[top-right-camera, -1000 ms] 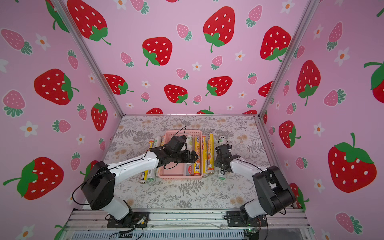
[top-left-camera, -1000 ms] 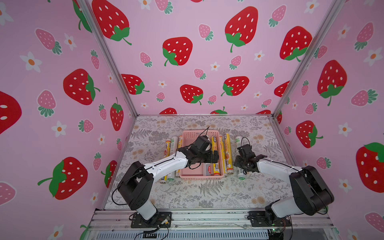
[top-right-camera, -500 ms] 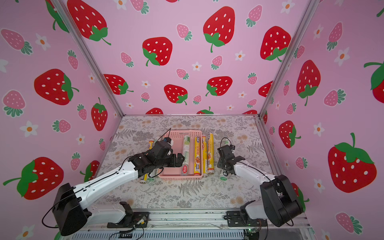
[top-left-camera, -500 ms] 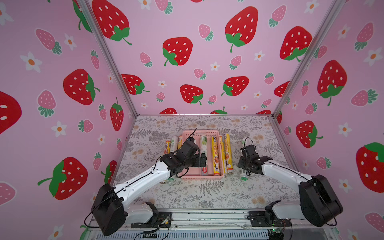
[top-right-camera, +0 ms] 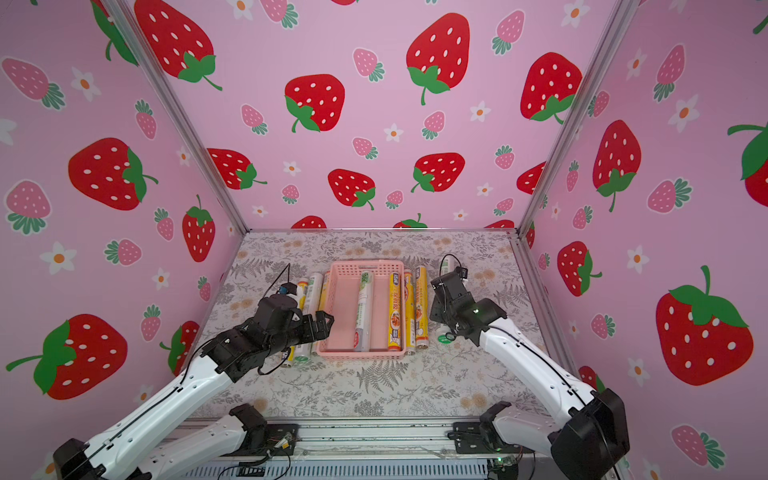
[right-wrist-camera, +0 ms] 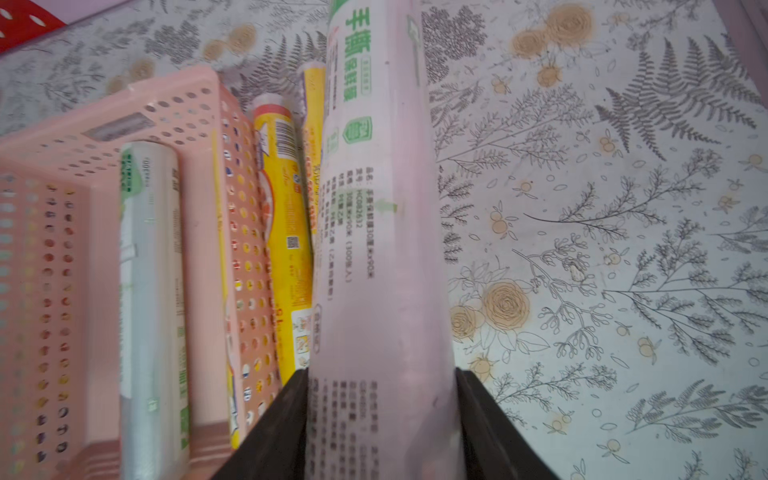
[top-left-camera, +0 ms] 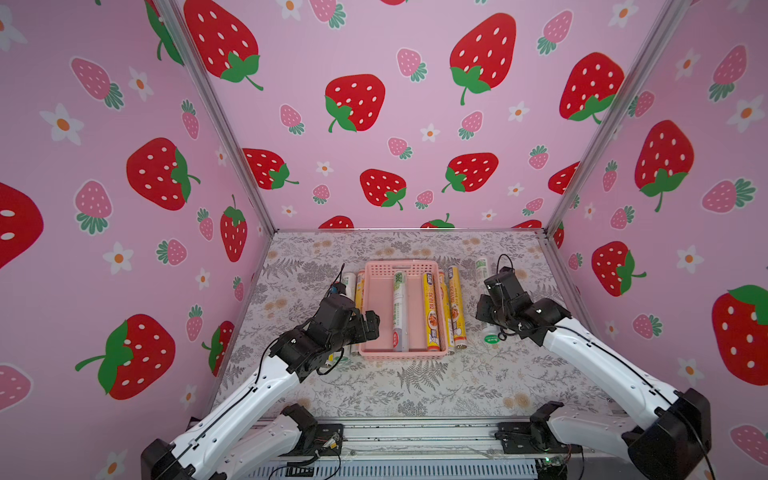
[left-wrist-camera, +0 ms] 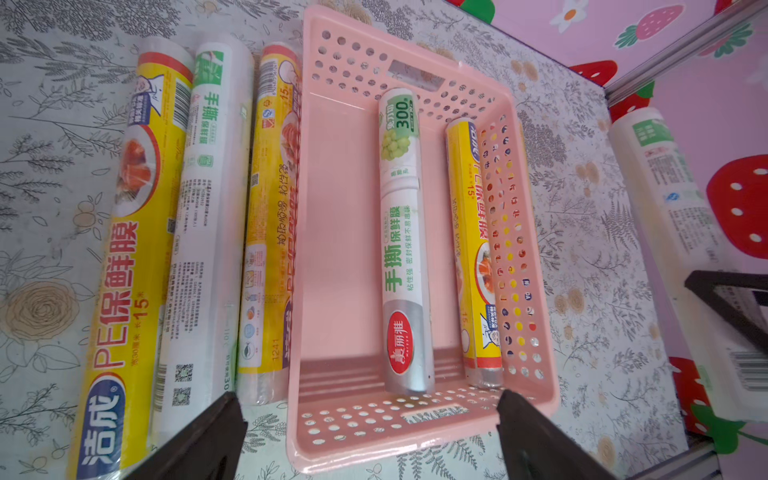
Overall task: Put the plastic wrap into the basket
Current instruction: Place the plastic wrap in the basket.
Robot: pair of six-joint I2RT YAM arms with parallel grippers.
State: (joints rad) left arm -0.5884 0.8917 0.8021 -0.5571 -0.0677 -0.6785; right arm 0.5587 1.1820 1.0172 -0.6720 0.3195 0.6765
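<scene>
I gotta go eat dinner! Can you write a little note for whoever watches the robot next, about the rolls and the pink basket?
Left gripper: open, empty, by the near left corner of the basket.
Right gripper: jaws pressed on a white roll to the right of the basket, not yet in.
Done: a white-silver roll and a yellow roll lie in the basket.
Left to do: the white roll, two yellow rolls by the basket's right wall, and three rolls along its left wall.
</scene>
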